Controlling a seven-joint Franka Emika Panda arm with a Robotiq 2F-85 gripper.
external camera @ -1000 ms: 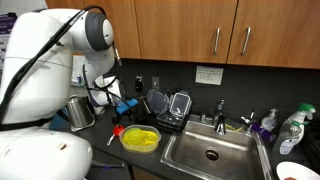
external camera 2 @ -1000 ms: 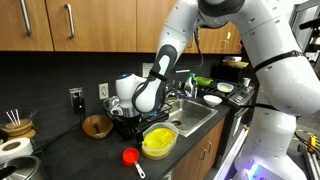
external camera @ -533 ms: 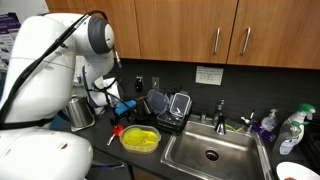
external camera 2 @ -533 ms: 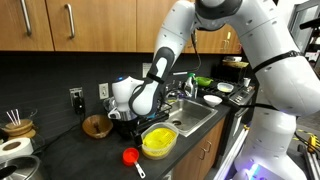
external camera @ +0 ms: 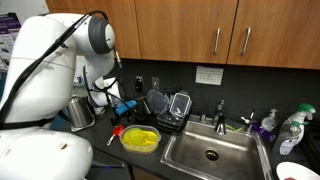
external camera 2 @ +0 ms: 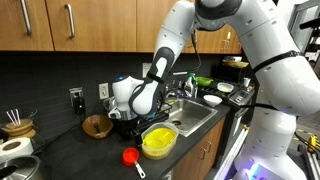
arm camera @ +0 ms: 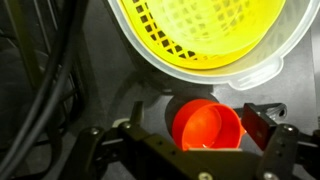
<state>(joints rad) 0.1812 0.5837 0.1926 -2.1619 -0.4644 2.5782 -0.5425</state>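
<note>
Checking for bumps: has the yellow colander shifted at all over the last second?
No. The yellow colander sits in the same spot on the counter beside the sink, as before, in both exterior views.

Red cup (arm camera: 207,128) just beside yellow colander (arm camera: 215,35)

Wooden cabinets (external camera: 200,30) hang above a dark backsplash (external camera: 262,86) and steel sink (external camera: 238,150)
</note>
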